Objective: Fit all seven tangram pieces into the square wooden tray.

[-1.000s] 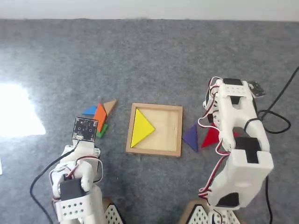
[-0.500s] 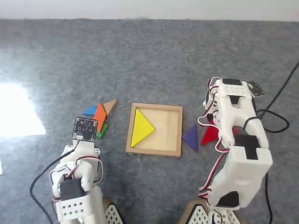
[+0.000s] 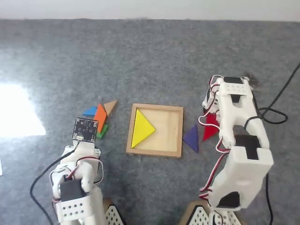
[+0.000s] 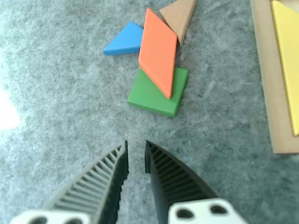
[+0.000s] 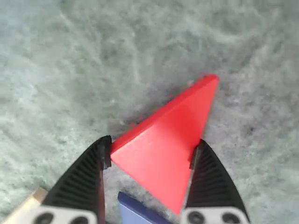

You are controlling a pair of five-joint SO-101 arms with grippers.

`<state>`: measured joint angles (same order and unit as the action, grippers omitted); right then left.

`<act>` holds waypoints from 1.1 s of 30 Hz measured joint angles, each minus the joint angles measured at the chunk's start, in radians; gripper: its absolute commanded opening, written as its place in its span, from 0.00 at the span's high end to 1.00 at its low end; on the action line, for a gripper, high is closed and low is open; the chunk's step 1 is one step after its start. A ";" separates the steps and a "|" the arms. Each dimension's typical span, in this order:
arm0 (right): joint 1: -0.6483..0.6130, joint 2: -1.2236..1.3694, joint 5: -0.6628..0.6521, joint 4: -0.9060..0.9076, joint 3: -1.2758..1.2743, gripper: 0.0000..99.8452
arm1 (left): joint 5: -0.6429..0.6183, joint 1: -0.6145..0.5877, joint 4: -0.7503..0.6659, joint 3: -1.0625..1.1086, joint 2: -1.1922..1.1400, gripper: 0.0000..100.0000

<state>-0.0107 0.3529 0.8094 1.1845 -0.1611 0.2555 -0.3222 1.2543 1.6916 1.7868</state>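
Note:
The square wooden tray (image 3: pixel 154 153) lies mid-table with a large yellow triangle (image 3: pixel 140 127) in its left half. Right of the tray are a dark blue triangle (image 3: pixel 192 137) and a red triangle (image 3: pixel 210 130). My right gripper (image 5: pixel 152 147) is shut on the red triangle (image 5: pixel 163 158), one finger on each side. Left of the tray sits a cluster: an orange parallelogram (image 4: pixel 158 51) lying over a green square (image 4: pixel 156 95), with a blue triangle (image 4: pixel 125 41) and a tan triangle (image 4: pixel 180 14) beside it. My left gripper (image 4: pixel 135 147) hangs just short of the green square, fingers nearly together, holding nothing.
Grey felt covers the whole table (image 3: pixel 150 61). The far half is bare felt. The right arm's body (image 3: pixel 236 140) stands over the area right of the red triangle. Cables (image 3: pixel 276 117) trail at the right edge.
The right arm has shifted slightly toward the far side, and the red triangle has moved with it, up and a little toward the tray. The left arm is still.

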 measured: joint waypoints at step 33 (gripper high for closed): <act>-0.568 0.184 -1.726 0.338 0.520 0.98 | 0.000 0.000 0.000 0.000 0.000 0.94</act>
<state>-0.5785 0.5370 -0.9168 1.5221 0.3590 0.2555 -0.3222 1.2543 1.6916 1.7868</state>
